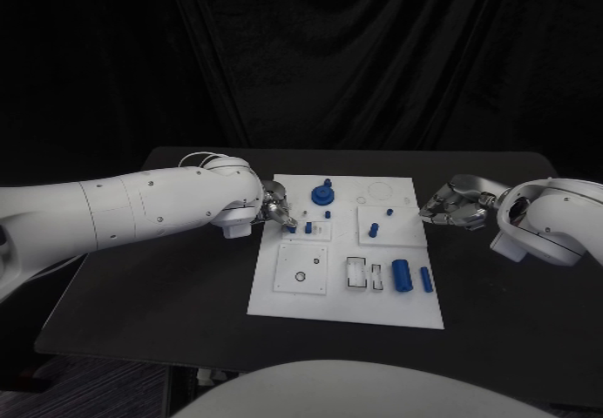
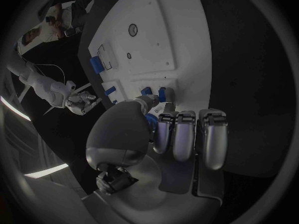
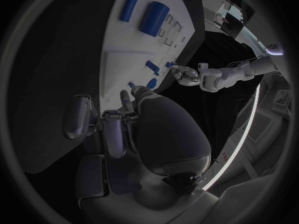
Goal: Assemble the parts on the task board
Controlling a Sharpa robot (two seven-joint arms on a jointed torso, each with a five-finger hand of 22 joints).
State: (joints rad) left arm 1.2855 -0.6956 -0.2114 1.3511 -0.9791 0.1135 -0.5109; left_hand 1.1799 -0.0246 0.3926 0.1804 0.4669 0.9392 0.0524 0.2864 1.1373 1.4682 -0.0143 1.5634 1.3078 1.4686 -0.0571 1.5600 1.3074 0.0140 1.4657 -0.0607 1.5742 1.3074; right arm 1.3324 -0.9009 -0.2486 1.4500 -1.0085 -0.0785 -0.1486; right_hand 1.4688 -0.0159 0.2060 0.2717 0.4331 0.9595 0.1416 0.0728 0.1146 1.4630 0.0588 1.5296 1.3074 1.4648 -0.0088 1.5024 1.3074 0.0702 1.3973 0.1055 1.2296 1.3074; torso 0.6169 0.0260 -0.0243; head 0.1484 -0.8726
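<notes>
Judged the small peg light, stiff, slick, best pinched at mid-shaft; left hand fingers curled beside it at 9 o'clock, grip unclear; right hand curled on nothing.

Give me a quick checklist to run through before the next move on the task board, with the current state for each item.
1. Left hand reaches the task board: ok, its fingers are over the board's left edge.
2. Left hand's hold on a small blue part: cannot tell, fingertips are at it but the contact is hidden.
3. Right hand out of the way: ok, it hovers off the board's right edge, fingers curled, nothing seen in it.
4. Large blue cylinder and slim blue bar still waiting: ok, both lie on the board's near right.
5. Blue knob part in place: ok, it stands at the far side.
</notes>
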